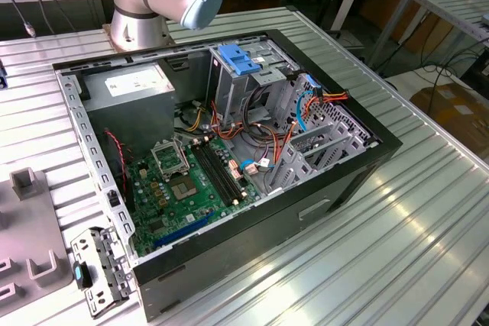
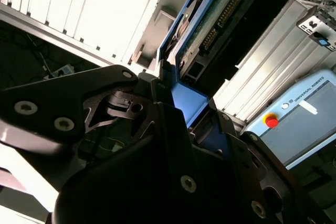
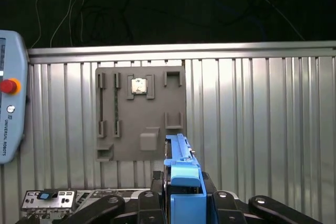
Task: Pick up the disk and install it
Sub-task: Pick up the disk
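In both wrist views my gripper is shut on the disk, holding it by its blue carrier bracket. The first wrist view has the disk edge-on, raised above the ribbed metal table. Its green circuit board and connector row face the camera in the second wrist view. The open black computer case lies on the table in the exterior view, with the grey drive cage under a blue latch.
The case holds a grey power-supply box, a green motherboard and loose cables. A grey fixture plate, a small metal port bracket and a pendant with a red button lie on the table. The arm's base stands behind the case.
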Motion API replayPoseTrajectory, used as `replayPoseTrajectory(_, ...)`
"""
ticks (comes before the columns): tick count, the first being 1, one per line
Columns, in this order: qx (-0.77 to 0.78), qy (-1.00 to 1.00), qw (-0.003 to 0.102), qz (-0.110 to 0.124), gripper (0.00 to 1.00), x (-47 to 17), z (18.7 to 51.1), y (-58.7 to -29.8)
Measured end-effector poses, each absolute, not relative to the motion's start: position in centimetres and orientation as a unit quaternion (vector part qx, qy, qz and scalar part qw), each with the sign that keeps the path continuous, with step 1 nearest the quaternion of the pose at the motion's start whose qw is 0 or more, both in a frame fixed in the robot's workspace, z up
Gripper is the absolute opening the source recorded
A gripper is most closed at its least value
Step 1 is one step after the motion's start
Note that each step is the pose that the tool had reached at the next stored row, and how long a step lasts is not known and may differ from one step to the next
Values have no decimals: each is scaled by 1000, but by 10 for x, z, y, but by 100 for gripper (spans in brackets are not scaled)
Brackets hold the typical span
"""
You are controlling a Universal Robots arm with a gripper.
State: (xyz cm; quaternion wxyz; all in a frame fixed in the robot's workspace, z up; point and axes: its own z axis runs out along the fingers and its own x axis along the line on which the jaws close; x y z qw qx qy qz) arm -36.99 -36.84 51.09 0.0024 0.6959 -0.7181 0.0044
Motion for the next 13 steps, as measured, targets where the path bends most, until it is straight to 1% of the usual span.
replayPoseTrajectory(13, 696, -718, 3, 4, 37, -351, 511, -378)
